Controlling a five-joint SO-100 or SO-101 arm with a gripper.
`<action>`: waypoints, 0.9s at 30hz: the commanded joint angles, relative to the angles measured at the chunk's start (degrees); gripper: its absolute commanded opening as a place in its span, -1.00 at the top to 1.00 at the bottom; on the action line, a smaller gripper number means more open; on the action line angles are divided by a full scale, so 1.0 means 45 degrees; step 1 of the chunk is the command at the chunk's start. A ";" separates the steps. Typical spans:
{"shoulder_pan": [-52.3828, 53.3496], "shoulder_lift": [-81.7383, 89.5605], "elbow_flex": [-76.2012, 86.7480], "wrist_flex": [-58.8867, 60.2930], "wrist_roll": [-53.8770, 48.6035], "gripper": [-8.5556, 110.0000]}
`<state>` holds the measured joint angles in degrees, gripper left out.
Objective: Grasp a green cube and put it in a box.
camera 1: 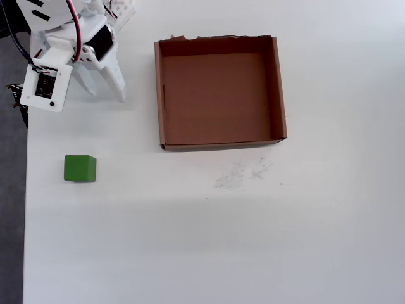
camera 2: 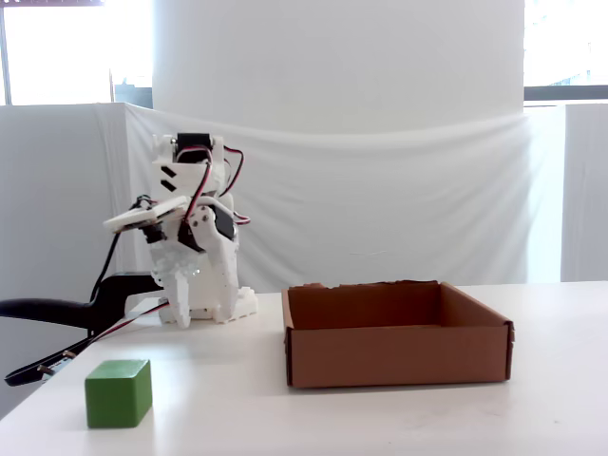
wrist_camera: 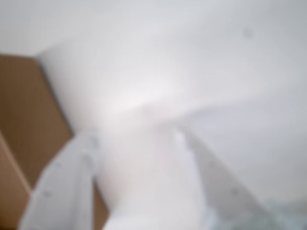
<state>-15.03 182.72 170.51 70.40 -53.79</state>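
End effector (camera 1: pixel 104 94) sits near the top-left corner of the worktop (camera 1: pixel 209 234) in the overhead view, folded in close to the arm's base. Its two white fingers (camera 1: pixel 116 81) point down toward the surface and stand apart with a clear gap between their tips. Nothing lies between them and they hold nothing; whether the tips touch the worktop cannot be told. The wrist view is badly blurred: the two pale fingers (wrist_camera: pixel 62 191) show as spread shapes at the bottom, with a brown patch of the box (wrist_camera: pixel 24 120) at the left edge. Cube (camera 1: pixel 80 168) rests on the worktop near its left edge, well apart from the end effector and untouched. Box (camera 1: pixel 278 82) sits to the right of both, open side up, ragged wall at the far side, interior bare. In the fixed view the cube (camera 2: pixel 119 392) stands upright, left of the box (camera 2: pixel 394 353).
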 commanded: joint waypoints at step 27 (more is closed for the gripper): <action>0.0879 -0.3926 -0.3320 -0.0898 -0.2891 0.55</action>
<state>-12.04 170.86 161.63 68.03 -62.23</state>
